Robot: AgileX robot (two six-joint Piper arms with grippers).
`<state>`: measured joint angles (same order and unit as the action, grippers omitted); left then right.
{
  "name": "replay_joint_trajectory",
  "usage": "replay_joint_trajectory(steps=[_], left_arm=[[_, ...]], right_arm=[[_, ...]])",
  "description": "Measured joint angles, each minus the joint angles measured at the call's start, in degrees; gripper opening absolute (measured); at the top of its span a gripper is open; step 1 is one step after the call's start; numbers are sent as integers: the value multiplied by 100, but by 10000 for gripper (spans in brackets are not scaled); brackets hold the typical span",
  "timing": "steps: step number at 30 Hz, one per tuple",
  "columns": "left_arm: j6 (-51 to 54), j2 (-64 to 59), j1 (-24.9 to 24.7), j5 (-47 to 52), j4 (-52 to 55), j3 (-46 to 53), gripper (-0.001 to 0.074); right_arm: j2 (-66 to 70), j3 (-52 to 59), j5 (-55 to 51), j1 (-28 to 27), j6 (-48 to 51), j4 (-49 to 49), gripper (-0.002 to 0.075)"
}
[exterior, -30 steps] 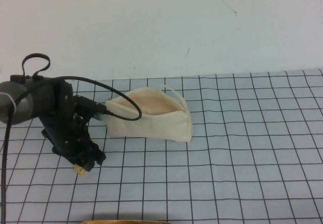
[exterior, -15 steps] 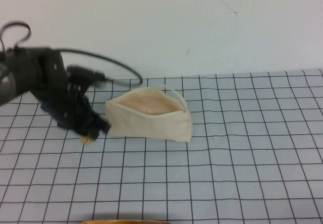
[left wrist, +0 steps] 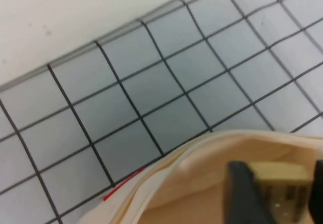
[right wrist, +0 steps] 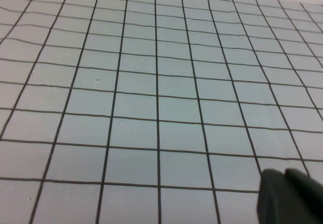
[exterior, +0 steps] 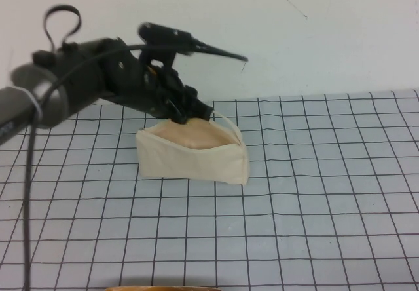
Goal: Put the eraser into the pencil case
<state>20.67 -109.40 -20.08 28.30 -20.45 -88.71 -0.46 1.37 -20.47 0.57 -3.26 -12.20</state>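
The cream pencil case lies on the grid cloth left of centre, its mouth open upward and its pinkish lining showing. My left gripper hangs over the back of that mouth. In the left wrist view my left gripper is shut on the tan eraser, held just above the pencil case's lining inside the rim. My right gripper shows only in the right wrist view, fingertips together and empty, above bare cloth. It is out of the high view.
The grey grid cloth covers the table up to a white back wall. The left arm's cable hangs at the left. A tan curved edge shows at the front edge.
My left gripper has risen from the cloth at the front left with the eraser and swung right and back, to over the pencil case's open mouth. The pencil case has not moved.
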Motion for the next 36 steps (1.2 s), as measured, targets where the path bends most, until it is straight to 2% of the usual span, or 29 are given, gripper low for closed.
replay_joint_trajectory(steps=[1, 5, 6, 8, 10, 14, 17, 21, 28, 32, 36], left_arm=[[0, -75, -1, -15, 0, 0, 245], [0, -219, 22, -36, 0, 0, 468], [-13, -219, 45, 25, 0, -13, 501], [-95, -155, 83, 214, 0, -87, 514], [-109, 6, 109, 454, 10, -114, 454], [151, 635, 118, 941, 70, -38, 140], [317, 1336, 118, 978, 5, 345, 45], [344, 2468, 118, 632, -46, 1320, 9], [279, 4339, 118, -219, -221, 3293, 1], [266, 5317, 118, -247, -258, 4099, 0], [253, 6020, 118, 161, -180, 4551, 0]], right_arm=[[0, 0, 0, 0, 0, 0, -1], [0, 0, 0, 0, 0, 0, -1], [0, 0, 0, 0, 0, 0, -1], [0, 0, 0, 0, 0, 0, -1], [0, 0, 0, 0, 0, 0, -1], [0, 0, 0, 0, 0, 0, -1], [0, 0, 0, 0, 0, 0, -1], [0, 0, 0, 0, 0, 0, -1], [0, 0, 0, 0, 0, 0, -1], [0, 0, 0, 0, 0, 0, -1], [0, 0, 0, 0, 0, 0, -1]])
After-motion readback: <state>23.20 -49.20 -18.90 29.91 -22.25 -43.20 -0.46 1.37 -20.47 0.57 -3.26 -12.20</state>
